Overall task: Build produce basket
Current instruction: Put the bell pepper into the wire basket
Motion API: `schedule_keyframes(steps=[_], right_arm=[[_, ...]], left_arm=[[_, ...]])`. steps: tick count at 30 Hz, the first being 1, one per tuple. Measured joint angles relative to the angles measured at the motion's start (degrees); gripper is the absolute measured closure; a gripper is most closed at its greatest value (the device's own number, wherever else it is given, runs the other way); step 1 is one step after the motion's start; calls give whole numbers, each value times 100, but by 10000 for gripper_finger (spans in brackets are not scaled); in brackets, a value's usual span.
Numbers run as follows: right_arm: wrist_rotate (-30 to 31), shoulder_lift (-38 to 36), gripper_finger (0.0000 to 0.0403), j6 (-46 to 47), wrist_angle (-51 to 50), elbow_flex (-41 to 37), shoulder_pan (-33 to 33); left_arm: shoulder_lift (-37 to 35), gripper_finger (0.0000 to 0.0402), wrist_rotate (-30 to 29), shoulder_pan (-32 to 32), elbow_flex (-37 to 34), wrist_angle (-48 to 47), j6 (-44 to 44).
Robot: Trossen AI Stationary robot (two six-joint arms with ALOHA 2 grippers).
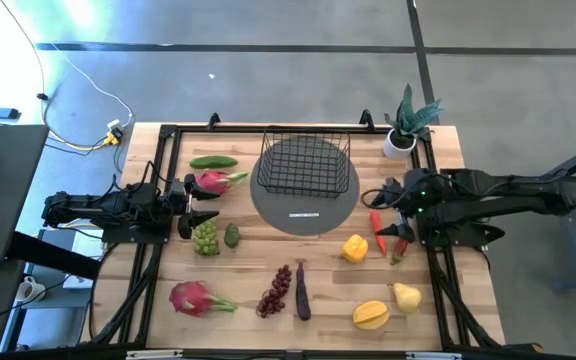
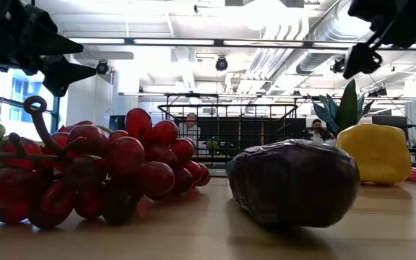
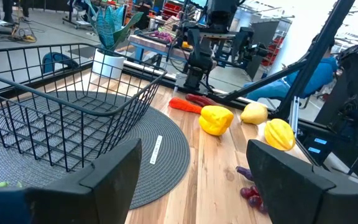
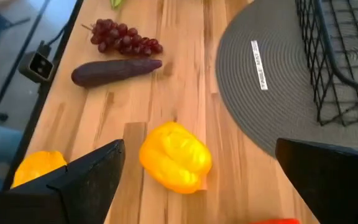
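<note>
Basket (image 1: 305,163) empty on grey round mat (image 1: 268,205), desk centre-rear; produce scattered around it, none loaded yet.
High view: left pincer (image 1: 200,201) apart, between dragon fruit (image 1: 211,181) and green grapes (image 1: 205,238); holding still. Right pincer (image 1: 389,212) apart, over red chilies (image 1: 376,232).
Right wrist view: yellow fruit (image 4: 174,157) just ahead, between fingers.

White label strip (image 1: 305,214) on round grey mat (image 1: 268,205): print too small to read
</note>
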Motion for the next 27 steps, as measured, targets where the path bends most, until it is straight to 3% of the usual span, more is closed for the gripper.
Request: schedule_keyframes(steps=[4,10,27], right_arm=[[-25,425,4,-478,-9,132,282],[102,1010,4,-477,25,185,819],[1205,2592,4,-2011,458,185,1742]], left_arm=[[0,119,-1,2,0,0,0],[0,119,-1,1,1,0,1],[0,119,0,0,0,0,0]])
